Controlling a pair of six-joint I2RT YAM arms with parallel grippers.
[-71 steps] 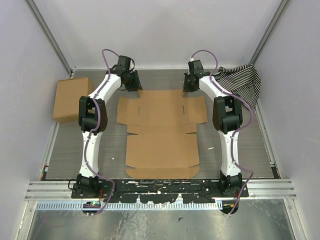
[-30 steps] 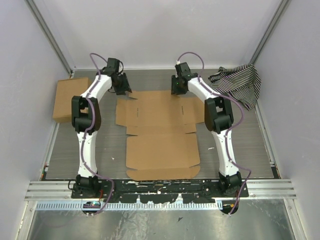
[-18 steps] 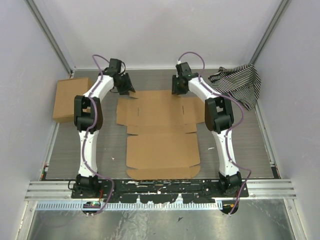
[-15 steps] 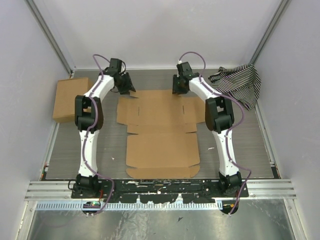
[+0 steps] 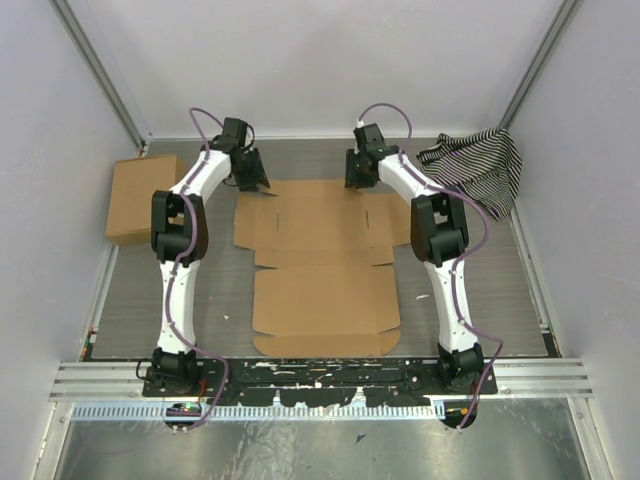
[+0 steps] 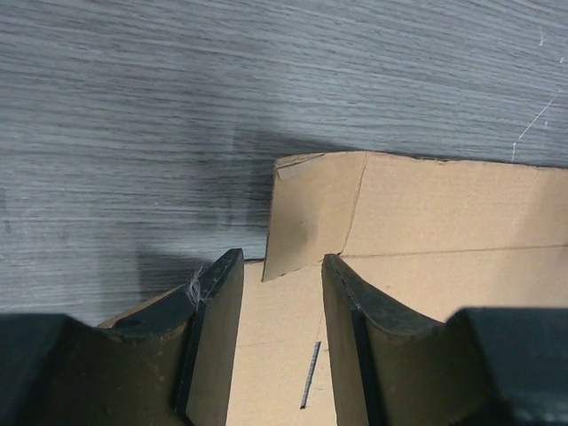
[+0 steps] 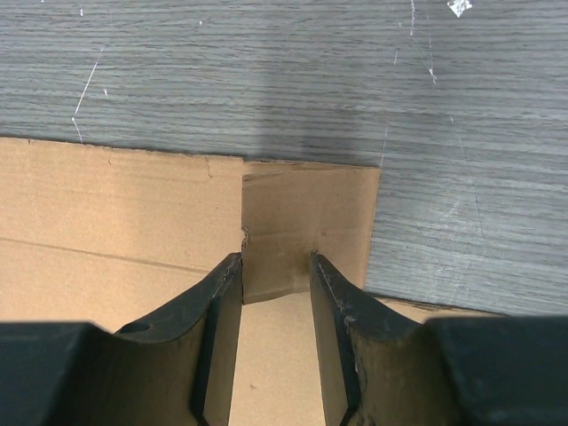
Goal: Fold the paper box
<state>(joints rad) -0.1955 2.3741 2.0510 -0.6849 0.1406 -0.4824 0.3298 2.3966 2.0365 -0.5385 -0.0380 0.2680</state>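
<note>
Cardboard, plain brown and die-cut into a cross-like sheet, makes up the paper box [image 5: 322,290], which lies flat and fully unfolded in the middle of the grey wood-grain table [image 5: 130,300]. Its wide panel with side flaps is on the far side, and its large plain panel is nearer the arms' bases. At the sheet's far edge, the left gripper [image 5: 254,176] hangs over the far-left corner flap [image 6: 311,209]. The left wrist view shows its two dark fingers [image 6: 217,302] standing apart, with bare cardboard showing in the gap and nothing clamped between them. The right gripper [image 5: 358,172] is placed likewise over the far-right corner flap [image 7: 306,222], its jaws also parted, and that small flap runs down into the space between them. Whether either pair of tips touches the cardboard cannot be told. Well apart from the sheet, a compact brown cardboard slab [image 5: 145,198] sits against the left wall. A crumpled black-and-white striped cloth [image 5: 480,165] lies in the far right corner.
</note>
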